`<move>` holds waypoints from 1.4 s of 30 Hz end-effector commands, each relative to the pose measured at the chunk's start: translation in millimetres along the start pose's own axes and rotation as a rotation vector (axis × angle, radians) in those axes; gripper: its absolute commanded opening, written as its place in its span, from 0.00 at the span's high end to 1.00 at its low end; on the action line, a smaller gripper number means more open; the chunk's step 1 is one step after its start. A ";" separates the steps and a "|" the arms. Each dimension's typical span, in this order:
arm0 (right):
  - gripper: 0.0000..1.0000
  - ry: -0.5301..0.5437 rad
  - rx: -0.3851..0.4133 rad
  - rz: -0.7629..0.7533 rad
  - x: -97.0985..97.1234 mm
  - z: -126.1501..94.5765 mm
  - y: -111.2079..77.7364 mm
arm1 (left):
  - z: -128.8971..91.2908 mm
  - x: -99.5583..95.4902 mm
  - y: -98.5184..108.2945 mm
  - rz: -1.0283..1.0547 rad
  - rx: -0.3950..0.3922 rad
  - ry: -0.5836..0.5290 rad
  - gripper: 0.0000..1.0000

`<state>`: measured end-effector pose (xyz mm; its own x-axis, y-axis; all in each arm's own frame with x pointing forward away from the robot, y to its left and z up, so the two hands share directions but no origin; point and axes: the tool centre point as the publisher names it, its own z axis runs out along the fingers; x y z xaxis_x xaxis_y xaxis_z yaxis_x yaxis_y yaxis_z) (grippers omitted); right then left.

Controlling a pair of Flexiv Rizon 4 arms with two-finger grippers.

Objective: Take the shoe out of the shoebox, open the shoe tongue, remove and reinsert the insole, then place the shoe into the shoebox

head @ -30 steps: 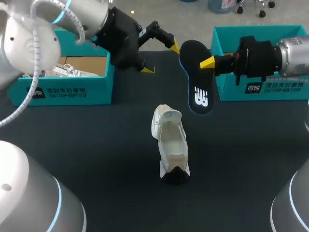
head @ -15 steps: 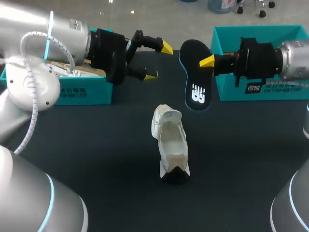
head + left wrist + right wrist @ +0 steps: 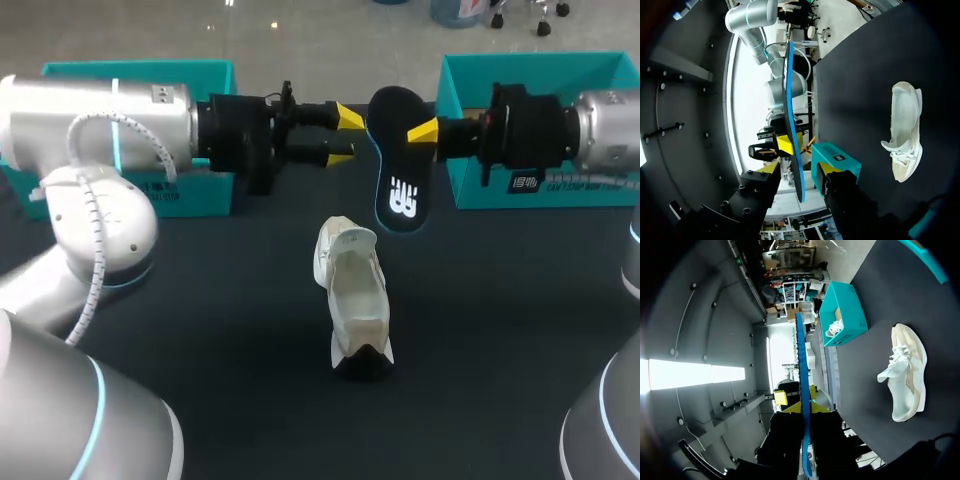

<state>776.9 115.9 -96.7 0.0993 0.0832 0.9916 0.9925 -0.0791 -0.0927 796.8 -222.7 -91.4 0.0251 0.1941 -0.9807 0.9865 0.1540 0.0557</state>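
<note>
Left gripper [image 3: 346, 137] swung in toward the middle since a second ago, my fingers spread, tips just beside the insole [image 3: 400, 170], my right gripper [image 3: 412, 130] clamped on that insole, held roughly flat above the table [image 3: 200, 300], shoe [image 3: 355, 295] lying mid-table.

The insole [image 3: 792, 115] is seen edge-on, its blue rim running between the spread fingers of the left gripper [image 3: 799, 171], apparently touching neither. The right gripper [image 3: 790, 145] clamps it farther along. The white shoe [image 3: 905, 131] lies on the dark table [image 3: 860, 75], a teal shoebox [image 3: 836, 159] behind the insole.
</note>
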 end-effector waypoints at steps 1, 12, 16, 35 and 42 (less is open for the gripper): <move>1.00 -0.005 -0.001 0.004 -1.6 3.0 -1.4 | 18.8 -0.3 0.8 -0.003 -0.011 -0.040 0.53; 1.00 -0.014 0.011 0.001 -0.1 4.8 -3.6 | 34.3 4.0 -0.8 -0.040 -0.024 -0.063 0.59; 1.00 -0.017 0.020 0.001 -1.7 8.8 -4.9 | 38.7 3.9 -1.2 -0.051 -0.026 -0.072 0.63; 1.00 -0.014 0.020 0.001 -2.5 10.7 -7.2 | 42.9 7.9 -6.0 -0.074 -0.051 -0.082 0.78; 1.00 -0.014 0.023 -0.001 -2.0 10.5 -7.6 | 41.9 8.8 -6.7 -0.079 -0.055 -0.081 0.89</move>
<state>770.4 125.8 -99.2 0.0997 0.0963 0.9903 0.9940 -0.0555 -0.0946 798.7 -261.9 -107.9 -0.0368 0.0984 -0.9945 0.9766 0.2145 -0.0149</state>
